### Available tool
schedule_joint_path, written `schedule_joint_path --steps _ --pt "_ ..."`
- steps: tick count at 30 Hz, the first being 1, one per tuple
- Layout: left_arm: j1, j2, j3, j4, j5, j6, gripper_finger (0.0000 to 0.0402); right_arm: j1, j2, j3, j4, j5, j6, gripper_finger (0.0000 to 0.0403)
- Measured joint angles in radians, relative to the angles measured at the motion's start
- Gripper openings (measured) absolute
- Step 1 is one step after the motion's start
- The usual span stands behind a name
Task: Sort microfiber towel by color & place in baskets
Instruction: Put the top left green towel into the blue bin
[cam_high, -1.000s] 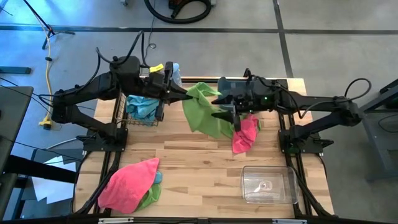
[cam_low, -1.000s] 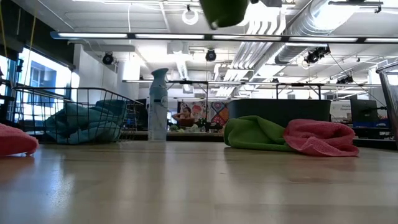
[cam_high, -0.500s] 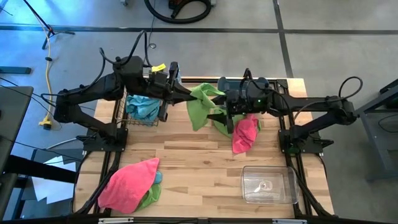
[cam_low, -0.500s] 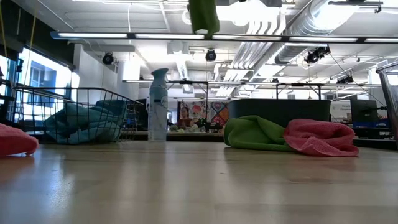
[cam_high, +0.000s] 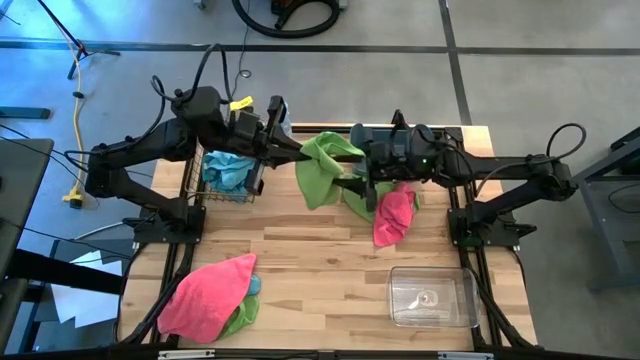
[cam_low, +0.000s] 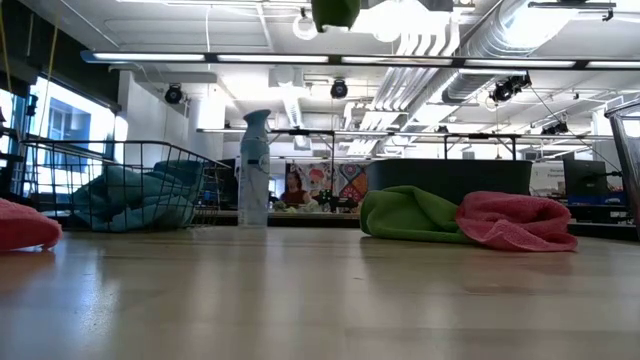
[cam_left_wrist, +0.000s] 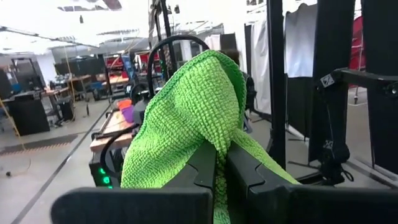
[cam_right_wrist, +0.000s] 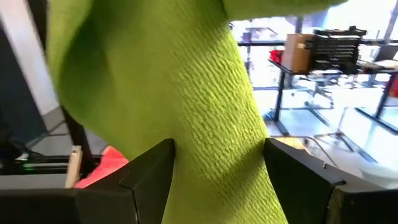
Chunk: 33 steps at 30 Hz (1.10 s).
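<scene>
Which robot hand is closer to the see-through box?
Right. The right gripper hangs over the table's back middle, nearer the clear bin at the front right; the left gripper is farther back and left.

Grey floor (cam_high: 520, 60), ceiling ducts (cam_low: 450, 40), bright windows (cam_low: 70, 125).

lifted green towel (cam_low: 335, 12) cut off above

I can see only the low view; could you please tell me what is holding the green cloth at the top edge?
Observer: The left pincer is shut on that green towel, held up over the table's far middle.
Operator: Thank you. What is the right arm doing?
Observer: The right pincer is open, with a finger on either side of the towel's hanging part.
Operator: Is anything in the clear bin?
Observer: No towel shows in the clear bin.
</scene>
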Motion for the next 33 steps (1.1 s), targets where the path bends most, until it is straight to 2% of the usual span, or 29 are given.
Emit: schedule_joint_path --steps 7,13,15,17,21,22,30,33 --pt "0.003 0.013 -0.001 0.066 -0.001 0.049 0.0000 0.033 0.000 0.000 0.044 -0.052 -0.005 0.0245" --pt "0.003 0.037 -0.001 0.107 -0.001 0.055 0.0000 0.037 0.000 0.000 0.046 0.036 0.014 0.0240" --pt "0.003 0.042 -0.001 0.113 0.000 0.055 0.0000 0.037 0.000 0.000 0.046 0.053 0.019 0.0220" --pt "0.003 0.051 -0.001 0.130 0.000 0.053 0.0000 0.043 0.000 0.000 0.046 0.068 0.019 0.0179" --pt "0.000 0.061 -0.001 0.177 -0.002 0.051 0.0000 0.048 0.000 0.000 0.046 0.084 0.028 0.0042" --pt "0.000 0.059 -0.001 0.180 -0.008 0.051 0.0000 0.049 0.000 0.000 0.046 0.084 0.033 0.0022" --pt "0.000 0.050 -0.001 0.137 -0.031 0.049 0.0000 0.085 -0.027 0.000 0.046 0.075 0.039 0.0005" --pt "0.000 0.050 -0.001 0.053 -0.099 0.050 0.0000 0.109 -0.055 0.000 0.043 0.071 0.007 0.0003"
